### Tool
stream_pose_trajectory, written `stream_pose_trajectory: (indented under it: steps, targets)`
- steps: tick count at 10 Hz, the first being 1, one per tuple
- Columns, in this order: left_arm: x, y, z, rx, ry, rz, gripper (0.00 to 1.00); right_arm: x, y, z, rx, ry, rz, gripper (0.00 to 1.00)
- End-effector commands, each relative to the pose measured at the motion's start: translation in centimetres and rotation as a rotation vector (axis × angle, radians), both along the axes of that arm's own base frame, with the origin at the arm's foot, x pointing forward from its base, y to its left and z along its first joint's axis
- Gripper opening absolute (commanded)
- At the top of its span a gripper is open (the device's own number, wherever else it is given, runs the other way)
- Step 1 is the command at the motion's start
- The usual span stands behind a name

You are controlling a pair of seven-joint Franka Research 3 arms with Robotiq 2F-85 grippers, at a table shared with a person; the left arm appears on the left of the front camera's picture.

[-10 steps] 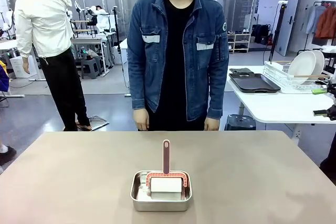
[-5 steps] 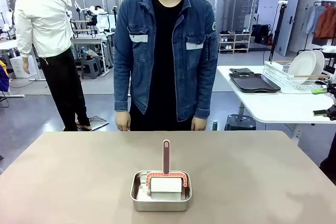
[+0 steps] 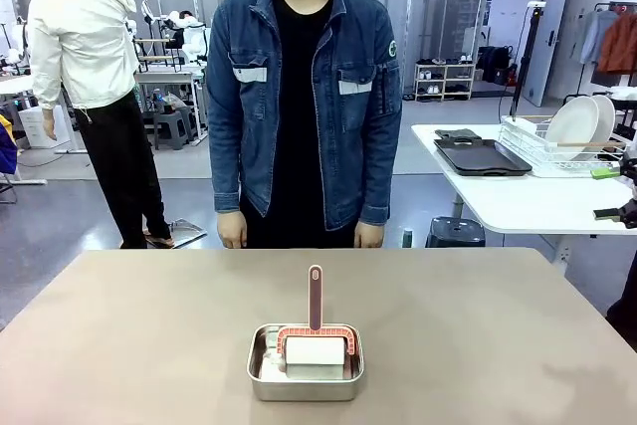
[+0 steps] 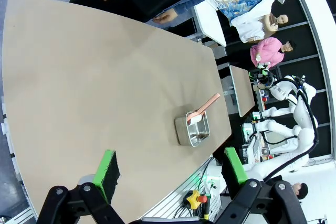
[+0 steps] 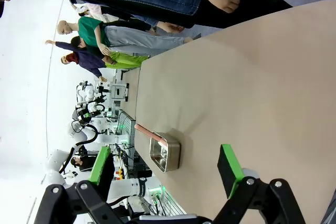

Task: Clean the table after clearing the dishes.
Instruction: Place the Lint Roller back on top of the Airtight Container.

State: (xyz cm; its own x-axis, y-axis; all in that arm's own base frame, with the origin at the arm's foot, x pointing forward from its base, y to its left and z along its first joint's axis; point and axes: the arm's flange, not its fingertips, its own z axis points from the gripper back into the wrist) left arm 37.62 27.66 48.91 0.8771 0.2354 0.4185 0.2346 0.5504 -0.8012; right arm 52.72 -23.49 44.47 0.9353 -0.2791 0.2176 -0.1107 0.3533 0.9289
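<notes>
Near my edge of the table [image 3: 129, 325], at its middle, I see a small steel tin [image 3: 305, 363] holding a white block with a pink-framed tool [image 3: 315, 330] on it. Its handle's long axis runs straight away from me, tip pointing at the person [image 3: 299, 97] standing at the far side with both hands hanging just behind the table edge. The dishes [image 3: 581, 126] stand upright in a wire rack on the white table to my right, beside dark trays [image 3: 480, 156]. My left gripper [image 4: 170, 174] and right gripper [image 5: 165, 169] hang above the tabletop, jaws spread wide, holding nothing.
</notes>
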Motion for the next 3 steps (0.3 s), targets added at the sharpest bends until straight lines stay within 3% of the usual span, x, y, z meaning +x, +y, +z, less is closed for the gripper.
stream_pose_trajectory:
  steps: [1,3]
  targets:
    - [-0.49,-0.03,0.45,-0.001,0.015,-0.001,1.00,0.01,0.16,0.10,0.001,0.000,0.004,1.00]
    - [-0.49,-0.03,0.45,-0.001,0.015,-0.001,1.00,0.01,0.16,0.10,0.001,0.000,0.004,1.00]
